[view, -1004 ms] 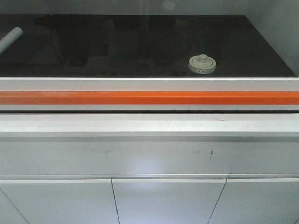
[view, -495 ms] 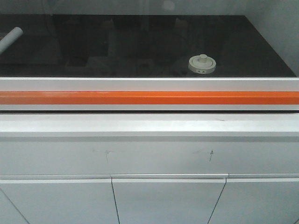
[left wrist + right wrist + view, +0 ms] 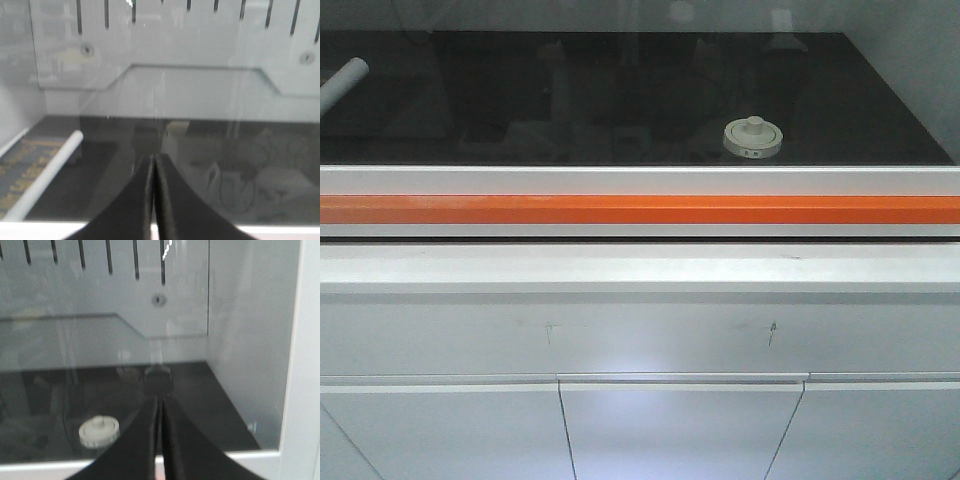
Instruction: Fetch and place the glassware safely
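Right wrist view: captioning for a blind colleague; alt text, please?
The right gripper, shut, points into a white-walled enclosure. A small jar with a cream-white knobbed lid sits on its black worktop, left of the gripper.

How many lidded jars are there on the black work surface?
1. The lidded jar stands right of centre, near the front edge of the black work surface. Reflections could hide others.

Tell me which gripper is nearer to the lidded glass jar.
Right, most likely. The jar shows ahead-left of the right gripper in its wrist view; the left gripper sees only a white tube.
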Tool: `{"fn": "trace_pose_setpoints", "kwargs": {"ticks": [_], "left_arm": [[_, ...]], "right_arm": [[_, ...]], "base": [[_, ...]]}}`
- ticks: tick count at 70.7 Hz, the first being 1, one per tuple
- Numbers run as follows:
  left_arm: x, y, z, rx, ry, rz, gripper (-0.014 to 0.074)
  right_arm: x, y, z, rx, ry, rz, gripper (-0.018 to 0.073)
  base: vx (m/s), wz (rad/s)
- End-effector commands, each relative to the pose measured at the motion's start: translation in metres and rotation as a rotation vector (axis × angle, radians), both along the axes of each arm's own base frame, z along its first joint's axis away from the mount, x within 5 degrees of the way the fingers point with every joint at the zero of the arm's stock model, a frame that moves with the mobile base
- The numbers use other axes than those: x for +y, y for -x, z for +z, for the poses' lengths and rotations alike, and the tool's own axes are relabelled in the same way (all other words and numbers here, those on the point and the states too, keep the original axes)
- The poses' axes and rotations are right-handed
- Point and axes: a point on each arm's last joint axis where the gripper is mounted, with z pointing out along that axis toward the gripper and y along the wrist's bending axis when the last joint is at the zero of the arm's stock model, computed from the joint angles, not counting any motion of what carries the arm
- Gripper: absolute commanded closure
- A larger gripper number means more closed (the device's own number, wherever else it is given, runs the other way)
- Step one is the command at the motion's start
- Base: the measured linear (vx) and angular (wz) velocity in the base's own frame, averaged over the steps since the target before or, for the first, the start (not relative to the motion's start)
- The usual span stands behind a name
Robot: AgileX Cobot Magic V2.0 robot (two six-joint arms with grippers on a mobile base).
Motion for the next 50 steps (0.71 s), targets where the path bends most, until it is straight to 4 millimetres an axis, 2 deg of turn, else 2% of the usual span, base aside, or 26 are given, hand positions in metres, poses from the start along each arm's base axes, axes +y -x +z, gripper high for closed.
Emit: {"fn": "trace_pose_setpoints", "kwargs": {"ticks": [1, 10, 18, 30, 36, 41, 50], "left_arm": [[0.001, -0.009, 0.012, -0.062, -0.001, 0.003, 0.0603], [0.001, -0.027, -0.003, 0.039, -0.002, 0.002, 0.0603], [0.001, -0.038, -0.012, 0.100, 0.000, 0.001, 0.0603], [0.001, -0.042, -0.012, 0.057, -0.002, 0.002, 0.0603], [0.002, -0.043, -0.019, 0.008, -0.003, 0.005, 0.0603], [0.002, -0.044, -0.029, -0.012, -0.003, 0.007, 0.0603], [0.002, -0.044, -0.053, -0.046, -0.030, 0.009, 0.0603]], "right_arm": [[-0.001, -0.009, 0.011, -0.058, 0.012, -0.002, 0.0563], [-0.002, -0.021, 0.003, -0.004, 0.004, -0.002, 0.0563], [-0.002, -0.023, -0.001, 0.024, -0.004, -0.003, 0.0563], [-0.002, -0.023, 0.001, 0.008, 0.002, -0.002, 0.0563], [-0.002, -0.024, 0.000, -0.026, 0.011, 0.000, 0.0563], [-0.001, -0.026, -0.008, -0.069, 0.013, 0.006, 0.0563], [0.000, -0.028, -0.042, -0.128, 0.015, 0.019, 0.0563]], "base": [[0.00, 0.00], [0.00, 0.00], [0.00, 0.00], [0.00, 0.00], [0.00, 0.00], [0.00, 0.00], [0.00, 0.00]]}}
